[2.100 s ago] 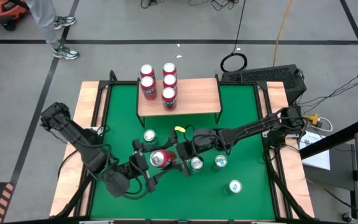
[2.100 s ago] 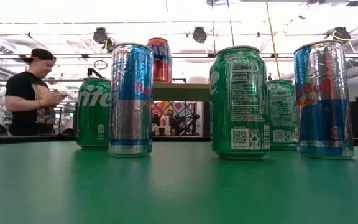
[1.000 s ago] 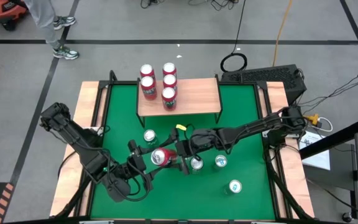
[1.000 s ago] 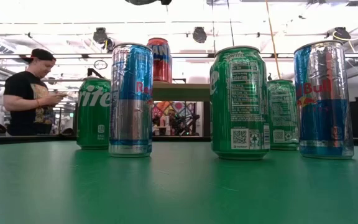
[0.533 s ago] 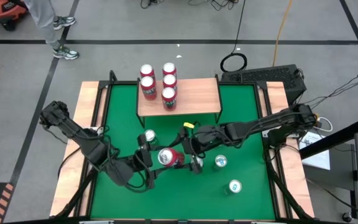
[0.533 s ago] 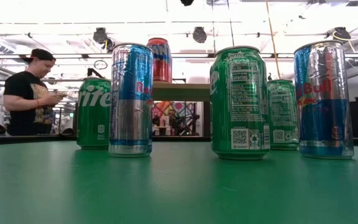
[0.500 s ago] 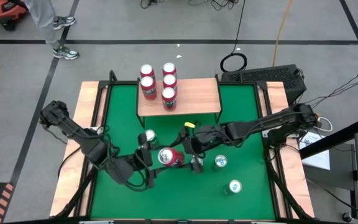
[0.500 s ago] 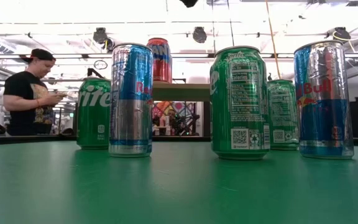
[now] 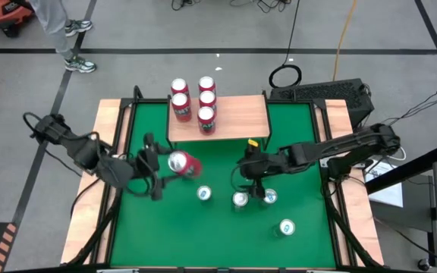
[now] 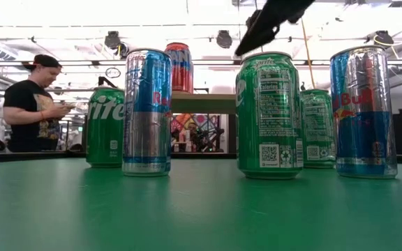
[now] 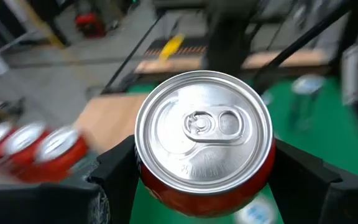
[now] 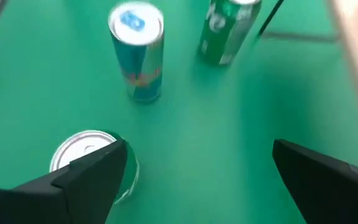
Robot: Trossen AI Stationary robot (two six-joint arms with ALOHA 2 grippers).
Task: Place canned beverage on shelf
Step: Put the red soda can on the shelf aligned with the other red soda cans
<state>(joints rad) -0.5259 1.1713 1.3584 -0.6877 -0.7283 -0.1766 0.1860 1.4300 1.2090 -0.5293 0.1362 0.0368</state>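
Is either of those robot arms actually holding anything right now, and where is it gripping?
Yes. The left gripper holds a red can, fingers on opposite sides of its body below the rim. The right gripper is open, holding nothing.

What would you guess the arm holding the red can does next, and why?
Probably it carries the can on toward the shelf. The left gripper is shut on the red can, lifted and tilted in front of the shelf's near edge. Five red cans fill the shelf's left part, while its right part is bare. The right gripper hangs open over the table.
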